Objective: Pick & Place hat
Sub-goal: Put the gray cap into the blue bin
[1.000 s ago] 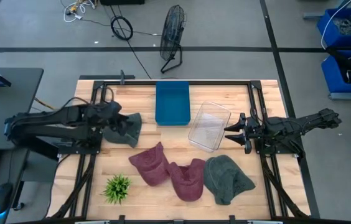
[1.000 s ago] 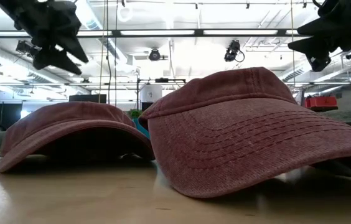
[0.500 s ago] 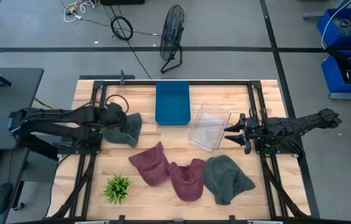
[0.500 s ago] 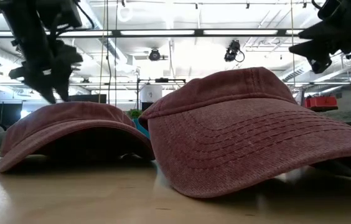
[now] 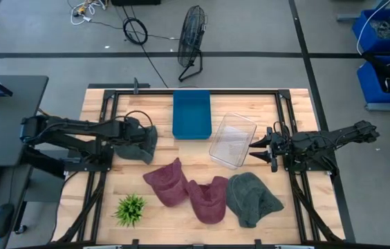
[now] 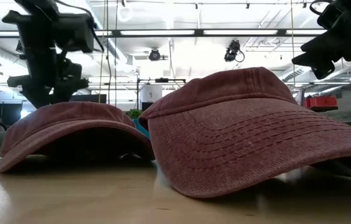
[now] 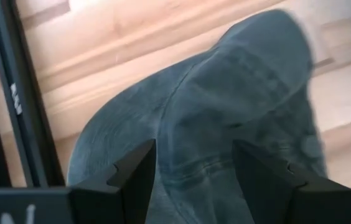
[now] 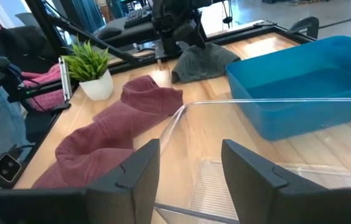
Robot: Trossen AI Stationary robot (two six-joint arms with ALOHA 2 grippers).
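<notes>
A dark grey hat (image 5: 142, 145) lies on the table's left side, near the far edge; in the left wrist view the grey hat (image 7: 225, 112) fills the picture. My left gripper (image 5: 137, 129) is open and points down over its crown, one finger (image 7: 132, 177) on each side. In the low view the left gripper (image 6: 42, 87) stands low behind a maroon hat (image 6: 70, 127). My right gripper (image 5: 254, 146) is open and waits in the air beside the clear container (image 5: 233, 140). Two maroon hats (image 5: 166, 182) (image 5: 209, 199) and a second grey hat (image 5: 252, 199) lie near the front. My left gripper comes at the grey hat's crown (image 7: 194, 143) from above, its open fingers straddling the cloth. Whether the fingertips touch the cloth I cannot tell. The hat lies flat on the table.
A blue tray (image 5: 191, 114) sits at the far edge, with the clear container tilted beside it. A small potted plant (image 5: 130, 209) stands at the near left. Black frame rails (image 5: 105, 149) run along both table sides. Bare wood shows between the grey hat and the maroon hats.
My left gripper has come down from high above the grey hat to just over it, tipping to point downward. The hats have stayed where they were.
</notes>
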